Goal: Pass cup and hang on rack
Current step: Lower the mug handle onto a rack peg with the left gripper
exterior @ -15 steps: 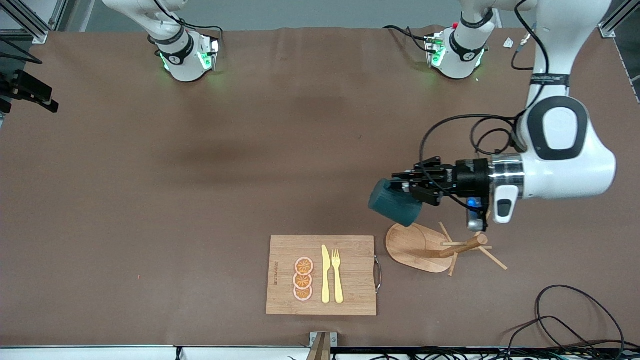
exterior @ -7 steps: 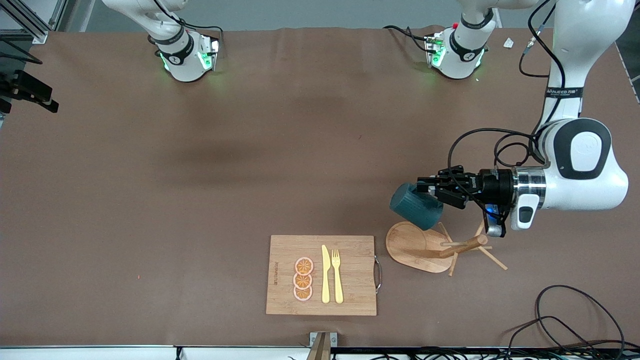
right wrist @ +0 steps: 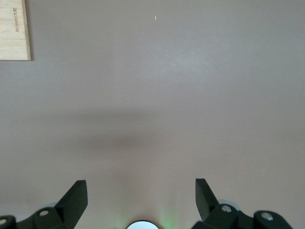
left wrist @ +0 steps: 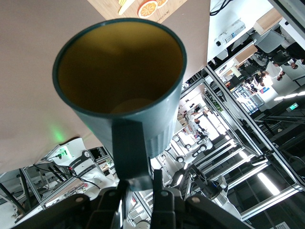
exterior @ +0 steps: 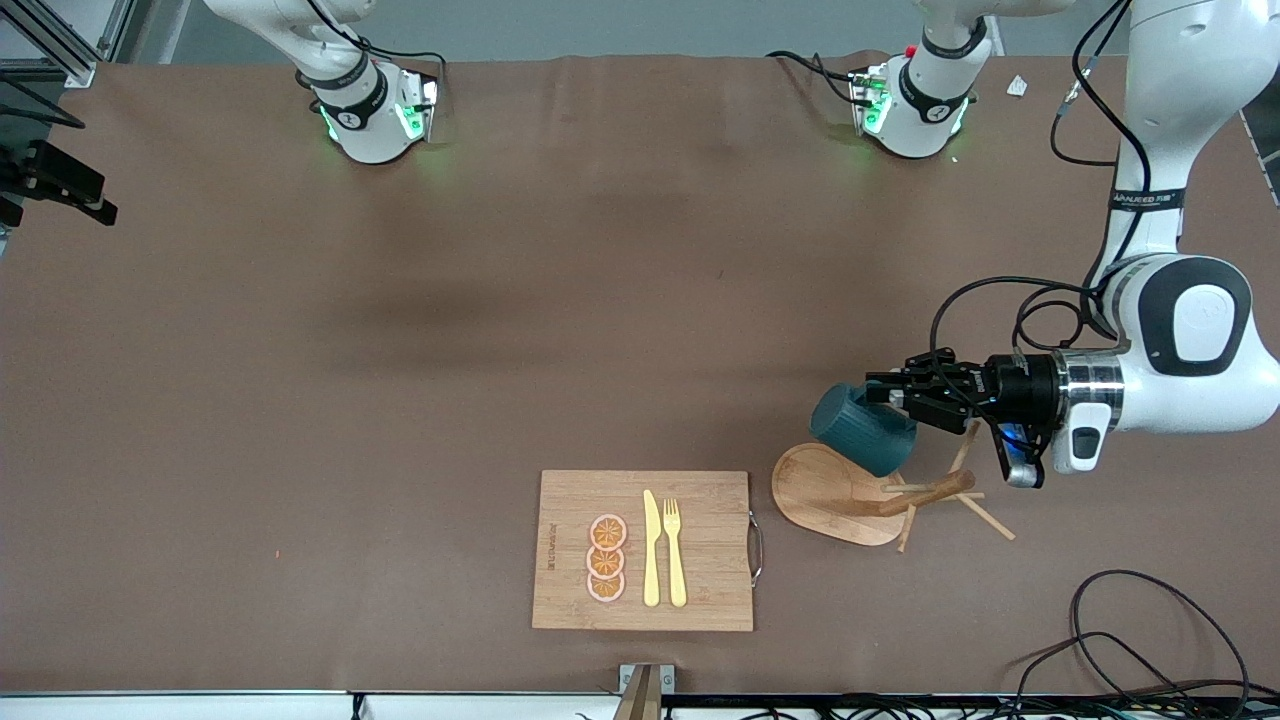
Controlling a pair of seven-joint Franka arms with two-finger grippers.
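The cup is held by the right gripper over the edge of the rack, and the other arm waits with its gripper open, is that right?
Not quite. The front view shows the left gripper holding the cup by its handle over the edge of the rack. The right gripper is the open one, on the waiting arm.

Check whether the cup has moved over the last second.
Yes. The cup, gripped by the left gripper, has travelled toward the left arm's end of the table, ending over the rack base's edge.
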